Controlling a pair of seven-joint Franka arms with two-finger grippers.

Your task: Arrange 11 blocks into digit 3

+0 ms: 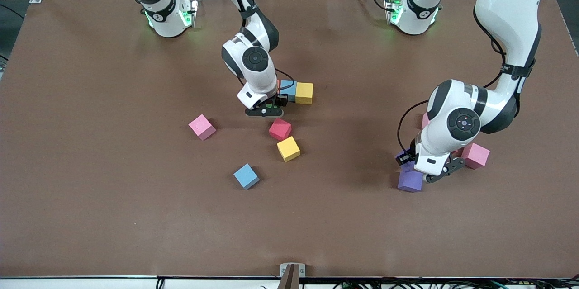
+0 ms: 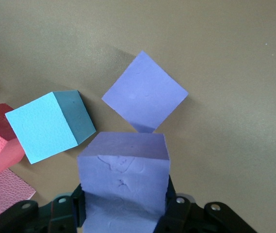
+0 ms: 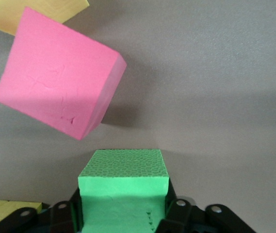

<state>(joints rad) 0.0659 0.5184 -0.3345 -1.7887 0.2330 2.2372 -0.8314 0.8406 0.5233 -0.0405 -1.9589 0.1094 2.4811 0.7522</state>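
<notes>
A pink cube [image 1: 201,126] sits alone toward the right arm's end of the brown table [image 1: 90,189], open cloth all around it. Beside it the right gripper [image 1: 267,109], its arm bent steeply down, has its fingers around a green cube [image 3: 123,187] set next to a blue cube [image 1: 288,90] and a yellow cube [image 1: 304,93], a short row running along the table. Nearer the camera lie a red cube [image 1: 280,129], a second yellow cube [image 1: 288,149] and a second blue cube [image 1: 246,176], each turned askew. The left gripper [image 1: 423,171], wrist folded low, pinches a purple cube [image 2: 125,177] above another purple cube [image 2: 144,92], with a pink cube [image 1: 475,155] beside it.
</notes>
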